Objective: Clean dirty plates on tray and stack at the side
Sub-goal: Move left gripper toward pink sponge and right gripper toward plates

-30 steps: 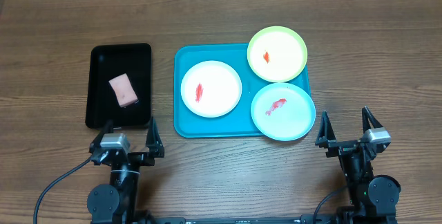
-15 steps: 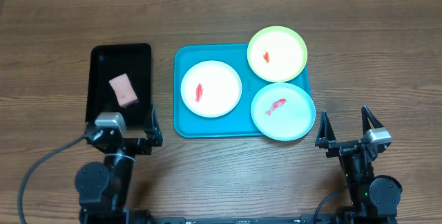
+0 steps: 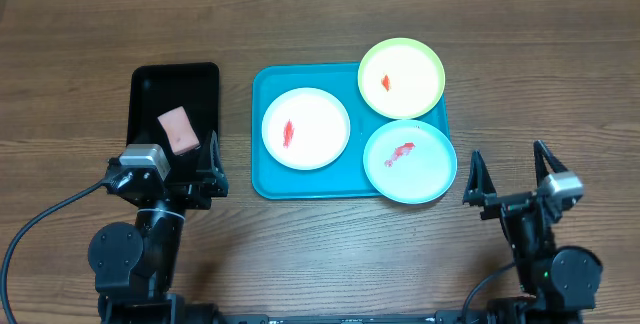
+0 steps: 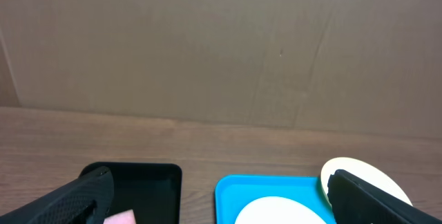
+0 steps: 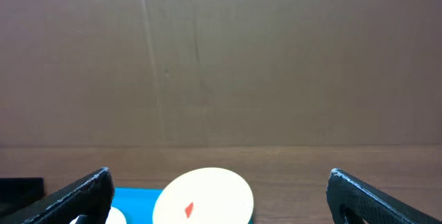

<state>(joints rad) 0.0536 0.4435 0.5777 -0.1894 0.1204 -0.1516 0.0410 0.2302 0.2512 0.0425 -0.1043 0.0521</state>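
The turquoise tray [image 3: 270,179] lies mid-table. On it sit a white plate [image 3: 306,128], a light blue plate [image 3: 410,162] and a yellow-green plate [image 3: 401,77] that overhangs the tray's far right corner; each has a red smear. My left gripper [image 3: 185,156] is open and empty over the near edge of the black tray [image 3: 148,84]. My right gripper [image 3: 510,171] is open and empty, to the right of the light blue plate. The left wrist view shows the turquoise tray [image 4: 231,191] and white plate [image 4: 276,211]; the right wrist view shows the yellow-green plate [image 5: 204,195].
A pink sponge [image 3: 178,129] lies in the black tray, left of the turquoise tray. A brown cardboard wall [image 4: 221,44] stands behind the table's far edge. Bare wooden tabletop [image 3: 540,84] lies to the right of the turquoise tray.
My left gripper has risen at the near end of the black tray. My right gripper has shifted slightly forward and right. The plates have not moved.
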